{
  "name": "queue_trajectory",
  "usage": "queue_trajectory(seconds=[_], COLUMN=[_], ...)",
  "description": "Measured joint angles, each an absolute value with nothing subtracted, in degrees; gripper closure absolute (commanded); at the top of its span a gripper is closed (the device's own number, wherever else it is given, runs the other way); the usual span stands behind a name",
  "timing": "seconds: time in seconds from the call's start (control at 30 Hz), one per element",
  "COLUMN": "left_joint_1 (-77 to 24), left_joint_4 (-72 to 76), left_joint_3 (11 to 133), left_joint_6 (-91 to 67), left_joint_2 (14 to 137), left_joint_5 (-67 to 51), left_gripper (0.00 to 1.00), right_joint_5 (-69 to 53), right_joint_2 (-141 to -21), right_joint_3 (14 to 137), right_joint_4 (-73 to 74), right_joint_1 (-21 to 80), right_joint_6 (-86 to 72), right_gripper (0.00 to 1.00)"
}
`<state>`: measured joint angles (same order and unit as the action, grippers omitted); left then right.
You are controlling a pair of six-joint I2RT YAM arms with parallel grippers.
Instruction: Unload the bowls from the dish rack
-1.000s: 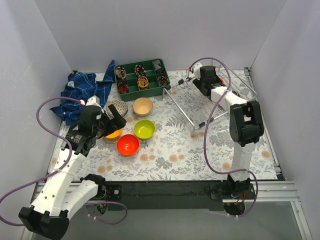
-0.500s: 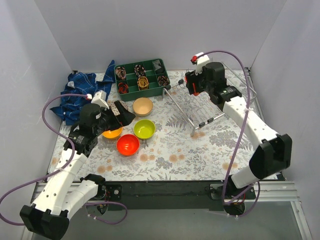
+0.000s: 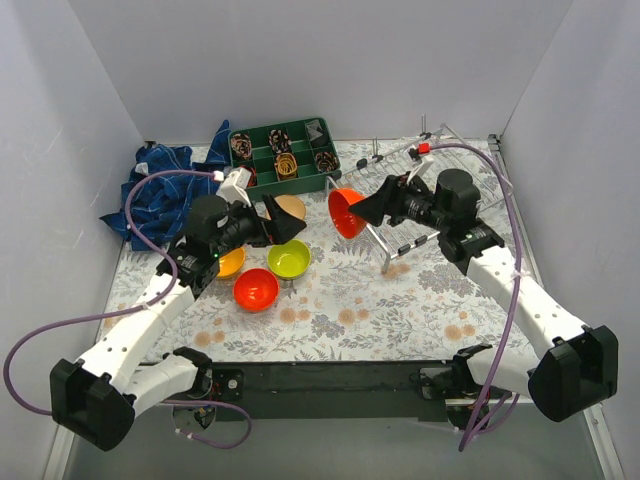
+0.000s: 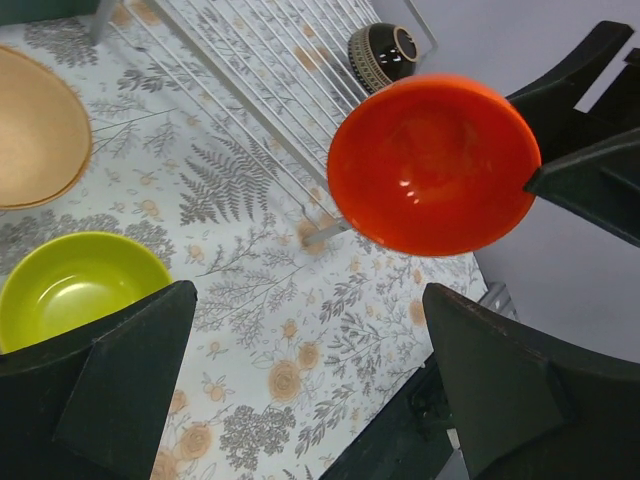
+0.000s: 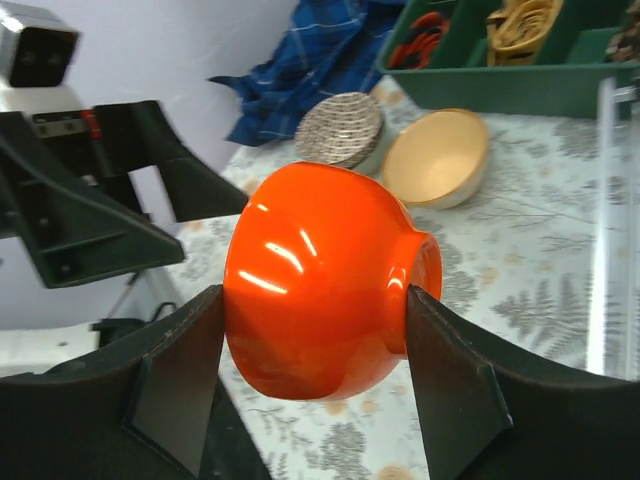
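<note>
The right gripper (image 5: 315, 340) was clamped on a red-orange bowl (image 3: 344, 212), one finger on each side of its outer wall. It held the bowl in the air on its side over the middle of the counter, mouth turned toward the left arm, just left of the dish rack (image 4: 262, 75). The rack stood on the right half of the counter, toward the far edge, with a dark patterned bowl (image 4: 385, 52) inside its rim.

The left gripper (image 4: 315, 390) hung with its fingers wide apart and nothing between them, above bowls set on the left half: beige (image 3: 286, 208), lime green (image 3: 288, 259), yellow-orange (image 3: 228, 265), a second red-orange one (image 3: 256, 289), and an upturned white dotted one (image 5: 340, 130).
</note>
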<state>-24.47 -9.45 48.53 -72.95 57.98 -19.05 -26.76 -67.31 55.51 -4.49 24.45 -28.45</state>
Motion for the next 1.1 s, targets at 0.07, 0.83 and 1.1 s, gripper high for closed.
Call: queue_trajectory(seconds=[0.07,0.83,1.1], left_joint_1=[-26.37,-34.96,-34.87], left_joint_4=[-7.22,3.09,-11.38], left_joint_3=[48.42,46.46,47.77], left_joint_6=[-73.25,-77.32,-75.09], left_joint_2=[59.16,65.25,61.34], left_joint_5=[-18.61,-11.77,-1.02], left_gripper=[0.02,1.00,1.00], right_joint_5=[-29.71,-38.79,-37.67], right_joint_2=[-66.50,-67.09,-67.22], right_joint_3=[52.56,41.45,42.41], right_joint_4=[-9.30,-34.83,-27.38], right_joint_1=[24.47,25.23,24.86], right_joint_6=[-33.80,-57.28,-49.01], right_gripper=[0.65,0.15,0.01])
